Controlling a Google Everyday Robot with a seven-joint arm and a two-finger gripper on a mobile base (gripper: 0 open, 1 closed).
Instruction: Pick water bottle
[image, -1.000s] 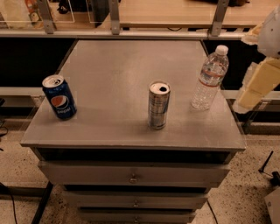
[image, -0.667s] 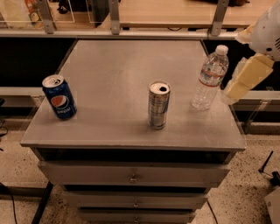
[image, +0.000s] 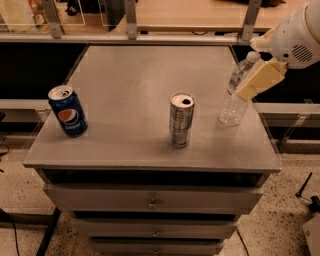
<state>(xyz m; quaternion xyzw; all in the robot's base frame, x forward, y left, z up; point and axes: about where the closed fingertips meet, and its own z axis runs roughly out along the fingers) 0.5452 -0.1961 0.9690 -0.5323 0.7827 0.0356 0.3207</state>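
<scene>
Camera view: we see the grey bench (image: 125, 100) with drawers below. The cream gripper (image: 261, 79) hangs at its right edge, overlapping the upper part of the water bottle (image: 232, 107), which stands there. It is still wide open, not clenched. The slim silver can (image: 181, 122) stands front-centre and the blue Pepsi can (image: 68, 112) front-left.

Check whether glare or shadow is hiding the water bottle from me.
Camera view: there is no harsh glare, only a soft sheen on the grey tabletop. The clear water bottle reads faintly, with its upper half against a dark background. The gripper, at the right edge, overlaps the bottle's upper part. The surroundings beyond the table are dim.
</scene>
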